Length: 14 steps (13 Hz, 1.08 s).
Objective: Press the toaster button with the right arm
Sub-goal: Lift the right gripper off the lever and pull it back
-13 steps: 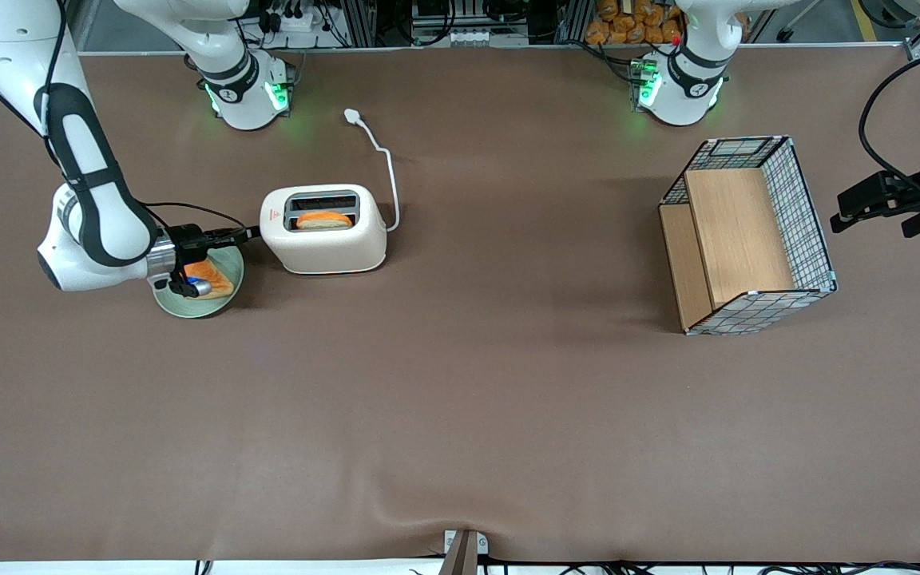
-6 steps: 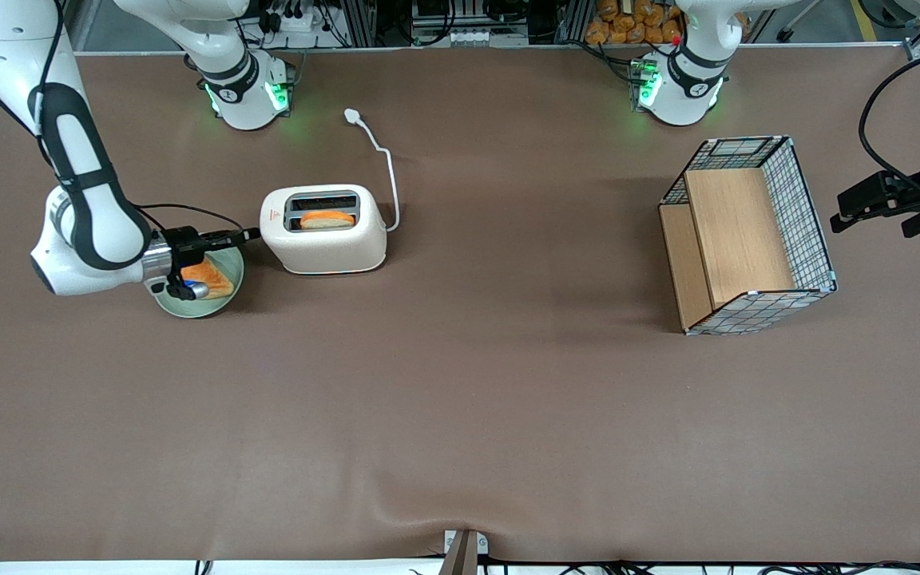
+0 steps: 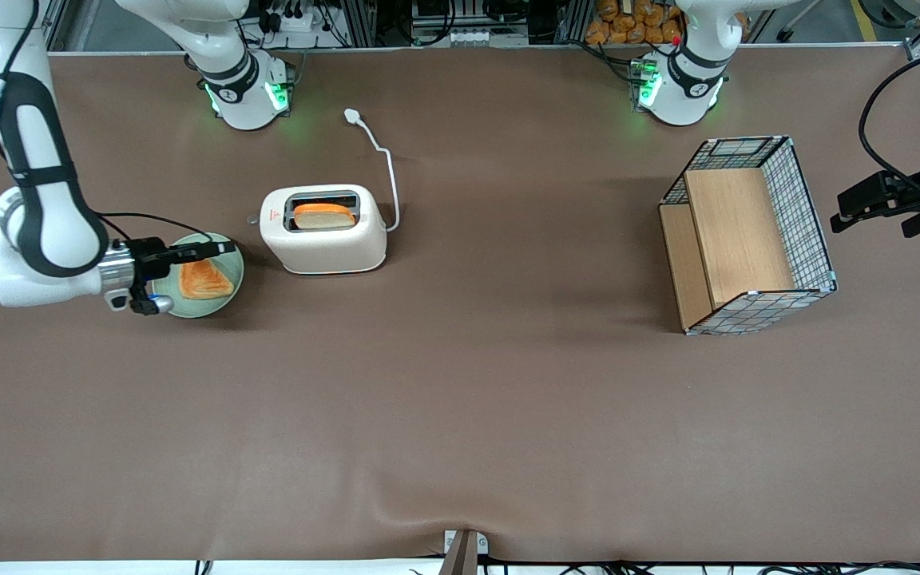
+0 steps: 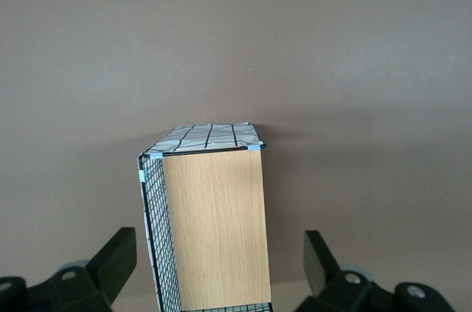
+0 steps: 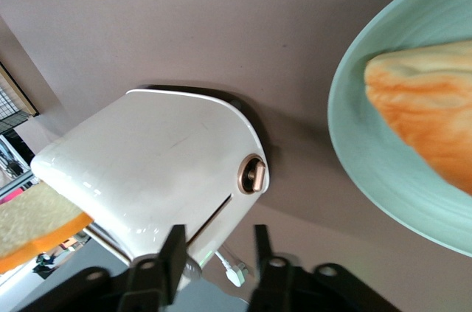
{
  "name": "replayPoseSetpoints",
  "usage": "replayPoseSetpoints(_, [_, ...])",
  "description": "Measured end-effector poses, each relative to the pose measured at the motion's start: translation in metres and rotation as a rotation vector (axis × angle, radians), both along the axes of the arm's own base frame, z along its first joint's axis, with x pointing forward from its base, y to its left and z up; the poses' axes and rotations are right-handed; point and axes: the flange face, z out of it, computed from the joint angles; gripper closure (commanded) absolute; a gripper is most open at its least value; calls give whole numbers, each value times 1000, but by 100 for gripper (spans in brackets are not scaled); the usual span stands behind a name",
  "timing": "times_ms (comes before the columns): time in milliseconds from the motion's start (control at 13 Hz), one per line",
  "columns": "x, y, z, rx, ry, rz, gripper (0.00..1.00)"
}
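Observation:
The cream-white toaster (image 3: 324, 239) stands on the brown table with a slice of toast (image 3: 323, 216) standing high in one slot. The toaster button (image 3: 252, 217) is a tiny grey knob on its short side, facing the working arm. My right gripper (image 3: 224, 248) hangs over a green plate, a short gap away from that short side, touching nothing. In the right wrist view the toaster (image 5: 155, 172) shows its lever slot and a copper-ringed dial (image 5: 253, 176). The gripper (image 5: 219, 242) has its fingers a little apart and empty, and the button (image 5: 193, 271) is just past one fingertip.
A green plate (image 3: 235, 267) with a slice of toast (image 3: 203, 281) lies under the gripper, beside the toaster. The white cord ends in a plug (image 3: 353, 116) farther from the camera. A wire-mesh wooden basket (image 3: 747, 239) stands toward the parked arm's end.
The right arm has drawn back from the toaster's short side toward its own end of the table. The toast in the slot has risen, and the grey button now shows.

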Motion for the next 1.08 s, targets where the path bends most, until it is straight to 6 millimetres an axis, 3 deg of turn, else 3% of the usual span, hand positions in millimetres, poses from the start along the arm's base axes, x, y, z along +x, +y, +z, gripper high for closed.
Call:
replayPoseSetpoints(154, [14, -7, 30, -44, -60, 45, 0])
replayPoseSetpoints(462, [18, -10, 124, -161, -221, 135, 0])
replayPoseSetpoints(846, [0, 35, 224, -364, -375, 271, 0])
replayPoseSetpoints(1077, [-12, 61, 262, -441, -431, 260, 0])
